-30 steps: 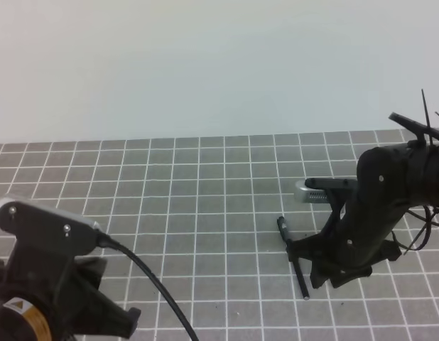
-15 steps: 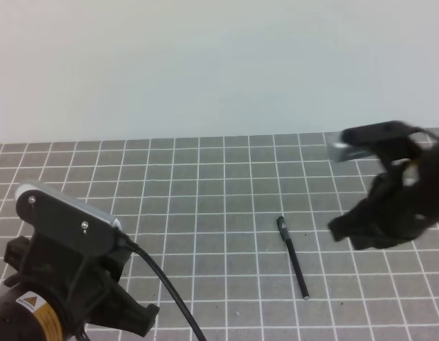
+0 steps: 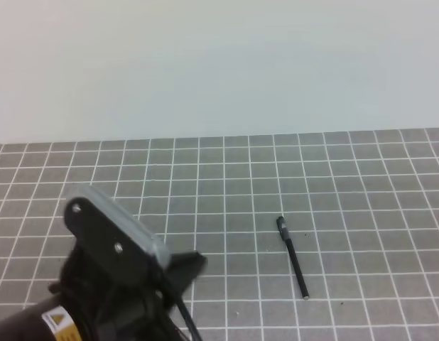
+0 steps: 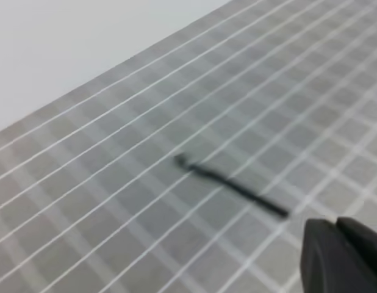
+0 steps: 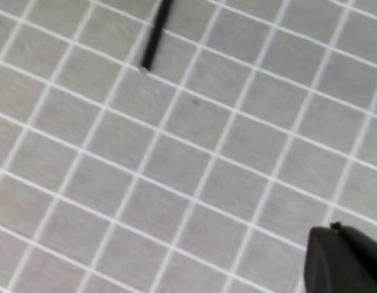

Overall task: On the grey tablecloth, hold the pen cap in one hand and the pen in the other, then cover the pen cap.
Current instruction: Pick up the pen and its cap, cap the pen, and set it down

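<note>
Gone from the exterior view: the right arm that stood over the slim black stick pen [image 3: 292, 257] a second ago. Left behind, lying alone on the grey grid-lined tablecloth [image 3: 205, 192], right of centre, silvery tip toward the near edge, thicker dark end far, probably capped already. Reads as released and near done. Right gripper [image 5: 344, 259] pulled back, jaws together, nothing held. Left gripper [image 4: 344, 256] also closed and empty, low at near left, tilted toward the pen.
</note>
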